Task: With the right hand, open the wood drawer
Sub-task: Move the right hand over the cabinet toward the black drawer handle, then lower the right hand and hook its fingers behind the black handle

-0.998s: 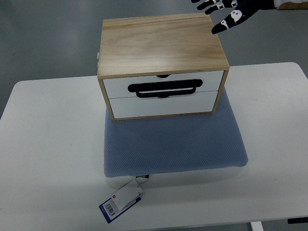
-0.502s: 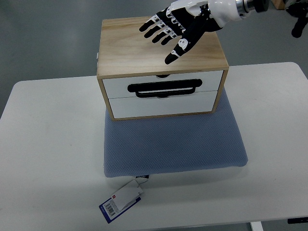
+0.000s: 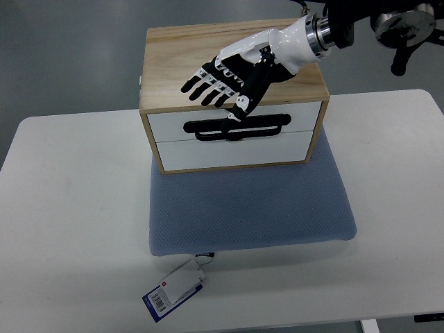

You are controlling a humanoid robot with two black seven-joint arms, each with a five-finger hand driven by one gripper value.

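Fingers of the right hand (image 3: 232, 76) are spread and hold nothing, hovering over the front edge of the wood drawer box's (image 3: 232, 94) top. The black handle (image 3: 238, 128) lies just below the thumb tip, its long axis running left to right across the upper white drawer front (image 3: 305, 121). The box sits at the far edge of the blue mat (image 3: 253, 208), mid-table; the mat's near half is open room for the drawer to slide toward the table's (image 3: 69, 229) near edge.

Hang tag (image 3: 175, 288) on the bench (image 3: 69, 229): we see a barcode; we find its print too small to read.
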